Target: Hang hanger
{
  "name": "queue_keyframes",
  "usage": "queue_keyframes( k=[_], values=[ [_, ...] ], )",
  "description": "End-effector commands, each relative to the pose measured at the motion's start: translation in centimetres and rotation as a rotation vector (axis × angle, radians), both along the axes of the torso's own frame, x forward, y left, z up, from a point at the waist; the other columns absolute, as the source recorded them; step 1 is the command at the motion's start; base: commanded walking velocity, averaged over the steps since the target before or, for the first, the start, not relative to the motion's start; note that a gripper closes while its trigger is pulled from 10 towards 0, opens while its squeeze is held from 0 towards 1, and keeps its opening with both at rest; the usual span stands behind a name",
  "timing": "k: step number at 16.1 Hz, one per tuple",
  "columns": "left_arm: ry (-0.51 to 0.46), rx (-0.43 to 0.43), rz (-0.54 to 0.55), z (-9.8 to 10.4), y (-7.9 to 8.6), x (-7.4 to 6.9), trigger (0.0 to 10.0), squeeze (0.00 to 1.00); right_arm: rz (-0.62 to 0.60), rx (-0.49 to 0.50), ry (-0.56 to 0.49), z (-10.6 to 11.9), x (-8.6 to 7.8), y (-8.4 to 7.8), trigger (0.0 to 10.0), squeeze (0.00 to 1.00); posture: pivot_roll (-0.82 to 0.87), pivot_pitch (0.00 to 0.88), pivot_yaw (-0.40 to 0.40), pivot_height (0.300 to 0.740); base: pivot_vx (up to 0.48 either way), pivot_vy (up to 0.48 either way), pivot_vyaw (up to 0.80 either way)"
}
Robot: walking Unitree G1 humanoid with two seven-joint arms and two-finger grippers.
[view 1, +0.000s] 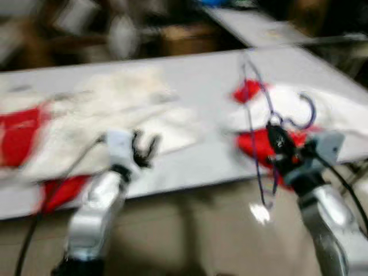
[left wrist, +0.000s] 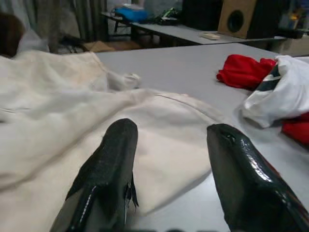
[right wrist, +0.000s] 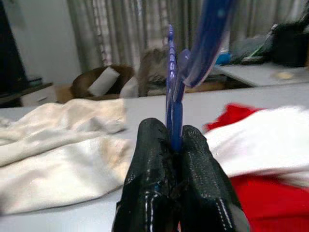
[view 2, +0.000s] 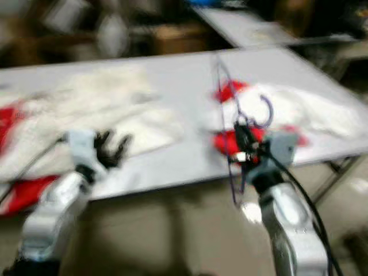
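A blue wire hanger (view 1: 257, 115) stands upright over the table's near right part, its hook (view 1: 307, 112) curling to the right. My right gripper (view 1: 278, 138) is shut on the hanger near its neck; in the right wrist view the blue hanger (right wrist: 175, 87) rises from between the closed fingertips (right wrist: 149, 159). My left gripper (view 1: 144, 148) is open at the near edge of the table, its fingers (left wrist: 113, 169) spread over a cream garment (left wrist: 72, 130) with nothing between them.
The grey table (view 1: 201, 75) carries the cream garment (view 1: 109, 115) on the left, red cloth (view 1: 17, 135) at the far left, and a red and white pile (view 1: 310, 109) on the right. A second table (view 1: 253, 26) and dark furniture stand behind. The head views are blurred.
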State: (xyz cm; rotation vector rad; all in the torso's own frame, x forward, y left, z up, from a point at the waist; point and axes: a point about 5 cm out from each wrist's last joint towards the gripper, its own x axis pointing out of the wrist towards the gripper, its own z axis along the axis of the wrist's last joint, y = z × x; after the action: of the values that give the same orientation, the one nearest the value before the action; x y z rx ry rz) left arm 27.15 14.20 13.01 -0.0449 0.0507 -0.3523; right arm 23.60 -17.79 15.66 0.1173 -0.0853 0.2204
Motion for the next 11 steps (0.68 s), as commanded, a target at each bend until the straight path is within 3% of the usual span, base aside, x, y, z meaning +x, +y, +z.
queue_keyframes(
  k=[1, 2, 3, 6, 8, 9, 11],
  values=[
    [-0.067, 0.053, -0.019, 1.2, 0.0, -0.3, 10.0, 0.00, 0.008, 0.003, -0.021, 0.4, -0.5, 0.6, 10.0, 0.00, -0.15, 0.000, 0.026, 0.740, 0.000, 0.000, 0.80],
    [-0.068, 0.046, -0.020, 1.2, -0.1, -0.4, 10.0, 0.00, 0.010, 0.014, -0.021, 0.2, -0.8, 1.0, 10.0, 0.00, -0.15, 0.000, 0.033, 0.740, 0.000, 0.000, 0.80],
    [-0.086, 0.088, -0.024, 1.3, -0.1, -0.4, 10.0, 0.00, 0.017, 0.014, -0.023, 0.1, -1.0, 1.3, 10.0, 0.00, -0.15, 0.000, 0.040, 0.740, 0.000, -0.480, 0.80],
    [-0.080, 0.089, 0.066, 1.1, 1.2, -0.2, 10.0, 0.00, 0.026, 0.014, 0.006, -0.5, -1.6, 1.7, 10.0, 0.00, -0.14, 0.000, 0.047, 0.740, 0.000, -0.480, 0.80],
    [-0.051, 0.060, 0.125, 0.6, 1.9, -0.2, 10.0, 0.00, 0.001, 0.068, 0.035, -1.0, -1.7, 1.0, 10.0, 0.00, -0.12, 0.000, 0.062, 0.740, 0.000, -0.182, 0.00],
    [-0.038, 0.077, 0.133, 0.7, 1.9, 0.5, 10.0, 0.00, -0.037, 0.094, 0.065, -1.2, -0.9, 0.3, 10.0, 0.00, -0.11, 0.000, 0.058, 0.740, 0.000, 0.000, 0.00],
    [-0.035, 0.088, 0.106, 0.9, 1.8, 1.1, 10.0, 0.00, -0.061, 0.108, 0.073, -0.7, -0.1, 0.4, 10.0, 0.00, -0.10, 0.000, 0.065, 0.740, 0.000, 0.000, 0.00]
  ],
)
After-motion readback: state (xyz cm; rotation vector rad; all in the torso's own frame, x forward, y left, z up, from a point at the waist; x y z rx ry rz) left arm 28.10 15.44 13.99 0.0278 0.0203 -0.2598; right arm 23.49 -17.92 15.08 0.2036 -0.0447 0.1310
